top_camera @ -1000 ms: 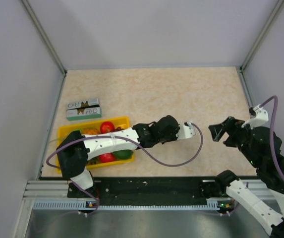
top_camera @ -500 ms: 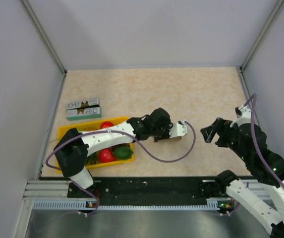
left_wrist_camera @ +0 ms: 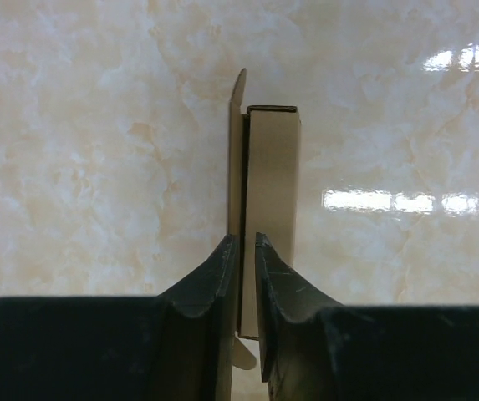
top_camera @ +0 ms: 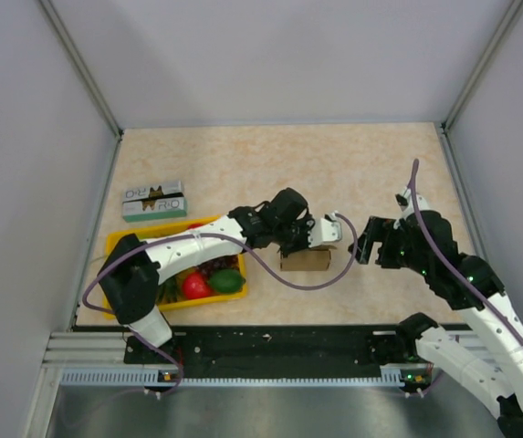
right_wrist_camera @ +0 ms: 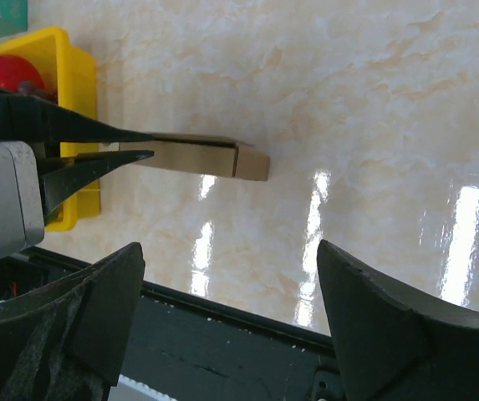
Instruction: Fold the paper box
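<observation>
Paper box [top_camera: 305, 259] rests on the surface [top_camera: 334, 173] near the yellow tray [top_camera: 115, 245], on its right. Its long axis runs across, from the left pincer [top_camera: 290, 246] toward the right pincer [top_camera: 367, 243]. The left pincer is nearly pressed together, holding nothing, its tips over the box (a loose flap stands beside it). The right pincer hangs spread wide and empty, close to the right end but apart from it. It looks best placed to take that end.
</observation>
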Controlling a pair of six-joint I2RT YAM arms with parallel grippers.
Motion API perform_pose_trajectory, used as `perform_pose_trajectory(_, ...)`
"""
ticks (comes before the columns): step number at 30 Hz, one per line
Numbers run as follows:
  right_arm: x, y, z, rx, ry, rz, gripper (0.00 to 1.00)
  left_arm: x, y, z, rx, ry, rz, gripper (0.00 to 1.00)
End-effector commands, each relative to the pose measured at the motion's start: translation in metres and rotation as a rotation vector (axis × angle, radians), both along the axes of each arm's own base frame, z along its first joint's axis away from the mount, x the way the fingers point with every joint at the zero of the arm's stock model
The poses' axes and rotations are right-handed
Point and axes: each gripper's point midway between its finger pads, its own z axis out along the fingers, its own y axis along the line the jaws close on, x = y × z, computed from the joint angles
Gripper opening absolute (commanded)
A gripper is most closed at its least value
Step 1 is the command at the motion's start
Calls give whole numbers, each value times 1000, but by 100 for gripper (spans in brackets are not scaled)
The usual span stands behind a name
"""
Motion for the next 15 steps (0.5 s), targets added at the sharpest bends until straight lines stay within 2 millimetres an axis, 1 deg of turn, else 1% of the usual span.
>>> perform_pose_trajectory(1,3,4,17,30,-66,25,84,13,-10,20,-57,-14,40,22)
perform_pose_trajectory(2,3,4,16,25,-69,28,84,14,-10,22,-62,-15,43,26)
perform_pose_trajectory(3,4,4,15,25,-69,26,84,17,-9,24,-63,-22,59,27)
perform_pose_trajectory(4,4,4,14,22,-69,28,84,18,-8,33,-84,-26,74,31)
perform_pose_trajectory(5,3,3,11,7,-63,35,84,20,-8,40,-100,-31,82,38)
perform_pose_trajectory(7,4,2,8,-11,-60,46,84,20,-5,57,-148,-17,103,42)
perform_pose_trajectory(8,3,1,7,-32,-61,59,84,18,-2,78,-206,-35,110,43)
perform_pose_trajectory(10,4,1,4,-51,-55,72,84,15,4,102,-299,-32,121,44)
perform_pose_trajectory(11,4,0,3,-66,-60,84,84,14,10,124,-378,-68,134,45)
perform_pose_trajectory(12,5,1,1,-77,-54,91,84,12,15,134,-409,-71,142,46)
perform_pose_trajectory(13,6,0,-1,-87,-51,95,84,2,21,151,-459,-58,134,46)
perform_pose_trajectory(14,7,1,-4,-98,-47,102,84,-1,25,147,-466,-51,143,46)
perform_pose_trajectory(15,8,1,-4,-103,-46,103,84,2,24,157,-514,-82,153,46)
